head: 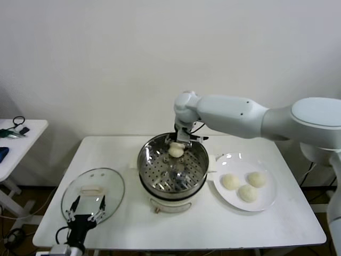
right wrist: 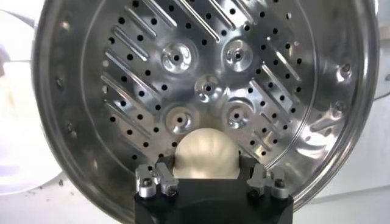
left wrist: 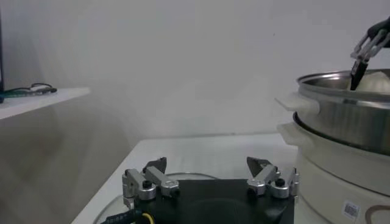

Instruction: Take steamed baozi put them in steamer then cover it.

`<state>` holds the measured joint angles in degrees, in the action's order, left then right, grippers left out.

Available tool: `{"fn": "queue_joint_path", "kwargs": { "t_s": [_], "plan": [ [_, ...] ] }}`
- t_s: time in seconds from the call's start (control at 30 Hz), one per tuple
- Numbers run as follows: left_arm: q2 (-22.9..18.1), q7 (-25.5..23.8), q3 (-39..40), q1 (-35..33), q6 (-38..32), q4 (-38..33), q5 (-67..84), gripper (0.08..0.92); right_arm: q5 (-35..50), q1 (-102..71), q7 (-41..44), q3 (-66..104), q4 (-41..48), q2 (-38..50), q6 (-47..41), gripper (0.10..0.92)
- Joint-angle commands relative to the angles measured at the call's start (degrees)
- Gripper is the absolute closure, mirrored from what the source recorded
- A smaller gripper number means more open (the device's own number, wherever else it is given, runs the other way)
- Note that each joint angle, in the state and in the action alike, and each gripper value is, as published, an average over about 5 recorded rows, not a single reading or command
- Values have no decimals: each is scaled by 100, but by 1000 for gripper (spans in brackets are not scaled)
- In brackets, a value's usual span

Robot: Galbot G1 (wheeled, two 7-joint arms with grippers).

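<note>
My right gripper is shut on one cream-white baozi and holds it over the back part of the steamer, a shiny steel pot on a white base. In the right wrist view the baozi sits between the fingers above the steamer's perforated floor. Three more baozi lie on the white plate to the right. The glass cover with its white handle lies flat on the table to the left. My left gripper is open and empty by the cover's near edge, parked.
The left wrist view shows the open left gripper over the cover's rim, with the steamer to one side. A small side table with cables stands at the far left. The wall is close behind the table.
</note>
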<state>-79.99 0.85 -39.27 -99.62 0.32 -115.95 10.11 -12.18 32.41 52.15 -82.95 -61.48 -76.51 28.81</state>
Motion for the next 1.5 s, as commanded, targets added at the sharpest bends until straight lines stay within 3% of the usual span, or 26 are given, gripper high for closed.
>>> {"fn": "queue_joint_path", "kwargs": {
  "t_s": [0.03,0.23,0.4,0.57,0.7,0.8,1.1,1.3,1.5],
  "plan": [
    [-8,5,5,9,-8,-2,0,177,-191,-227,-185,56,385,-129,74,330],
    [-10,6,11,-15,-13,-39,-1,177,91,-121,-69,28,351,-182,115,250],
    [-7,7,8,-55,-15,-76,-9,177,1009,437,227,-44,-73,32,111,205],
    [-12,5,17,-105,-19,-112,-25,177,2746,1420,578,-421,-495,606,-274,203],
    [-15,4,22,-119,-11,-139,-31,177,4648,2187,853,-1169,-636,1378,-1293,202],
    [-15,2,34,-116,-7,-147,-34,177,5219,2529,839,-1728,-786,2102,-2078,203],
    [-55,-4,74,-36,10,-129,-66,177,4874,1933,131,-2445,-1869,3890,-4086,203],
    [-68,-3,55,-6,8,-101,-69,177,4723,839,-348,-1853,-2300,4107,-4801,203],
    [-104,2,62,-19,-9,-76,-88,177,4414,-273,-493,-1062,-1976,3936,-5016,203]
  ]
}}
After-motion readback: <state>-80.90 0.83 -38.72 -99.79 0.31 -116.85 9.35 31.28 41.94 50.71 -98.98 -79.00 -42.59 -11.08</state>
